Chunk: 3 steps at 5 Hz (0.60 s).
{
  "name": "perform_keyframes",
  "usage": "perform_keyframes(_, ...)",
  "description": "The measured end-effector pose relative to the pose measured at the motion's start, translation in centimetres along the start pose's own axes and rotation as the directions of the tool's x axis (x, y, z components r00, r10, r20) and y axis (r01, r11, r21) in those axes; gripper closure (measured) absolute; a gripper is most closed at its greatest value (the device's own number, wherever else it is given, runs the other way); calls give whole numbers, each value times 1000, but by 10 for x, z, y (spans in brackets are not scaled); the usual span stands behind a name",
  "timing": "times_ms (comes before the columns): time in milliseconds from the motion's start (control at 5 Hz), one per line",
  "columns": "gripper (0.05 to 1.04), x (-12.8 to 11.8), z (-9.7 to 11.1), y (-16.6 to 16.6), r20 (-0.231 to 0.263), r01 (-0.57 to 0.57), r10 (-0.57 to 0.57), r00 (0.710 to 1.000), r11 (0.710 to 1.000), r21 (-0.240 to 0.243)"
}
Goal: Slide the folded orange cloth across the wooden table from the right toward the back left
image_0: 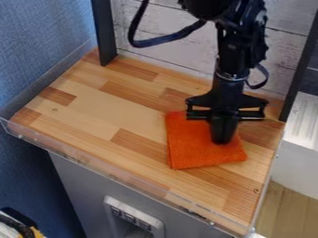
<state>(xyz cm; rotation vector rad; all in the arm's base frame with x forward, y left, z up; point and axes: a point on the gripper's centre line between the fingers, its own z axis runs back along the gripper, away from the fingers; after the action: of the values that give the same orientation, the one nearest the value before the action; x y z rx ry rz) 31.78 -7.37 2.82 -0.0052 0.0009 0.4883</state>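
Note:
An orange cloth [189,151], roughly square and lying flat, is on the right half of the wooden work surface. The black gripper [222,139] hangs down over the cloth's right part, its tip at or just above the fabric. Part of the cloth's upper right is hidden behind the gripper. Whether the gripper touches or pinches the fabric, I cannot tell.
The wooden counter [99,118] has a clear plastic lip [124,176] along its front and left edges. Behind it stand a whitewashed plank wall [171,58] and two dark posts. A white unit [301,139] adjoins on the right.

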Motion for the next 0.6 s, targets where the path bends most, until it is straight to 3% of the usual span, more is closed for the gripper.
perform_keyframes(600, 1021, 1, -7, -3, 0, 4, -4, 1000, 1000, -2)
